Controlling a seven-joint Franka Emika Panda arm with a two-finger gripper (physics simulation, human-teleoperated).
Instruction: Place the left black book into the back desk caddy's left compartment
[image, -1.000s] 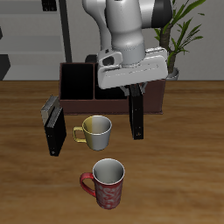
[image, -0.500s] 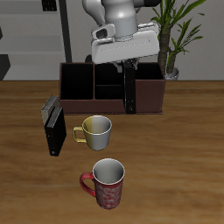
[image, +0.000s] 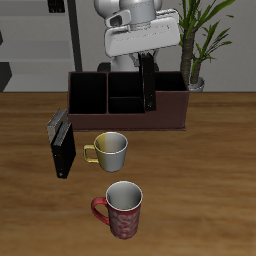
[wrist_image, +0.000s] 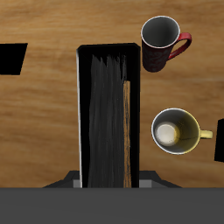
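My gripper (image: 147, 57) is shut on the left black book (image: 148, 88), which hangs upright from the fingers. The book is over the back desk caddy (image: 175, 112), a long dark reddish-brown box, near the divider by its wider brown end section. The left compartment (image: 88, 95), that brown end section, lies right beside the book. In the wrist view the book (wrist_image: 105, 114) fills the middle, its page edge showing, with my gripper (wrist_image: 105, 180) at its end.
A second black book (image: 62, 146) stands on the table in front of the caddy's black end. A metal mug with a yellow handle (image: 109, 149) (wrist_image: 179, 131) and a red mug (image: 123, 208) (wrist_image: 163, 40) stand nearer the front edge. A potted plant (image: 200, 45) stands behind the caddy.
My gripper has risen and moved back with the black book, from beside the metal mug over the table to above the caddy.
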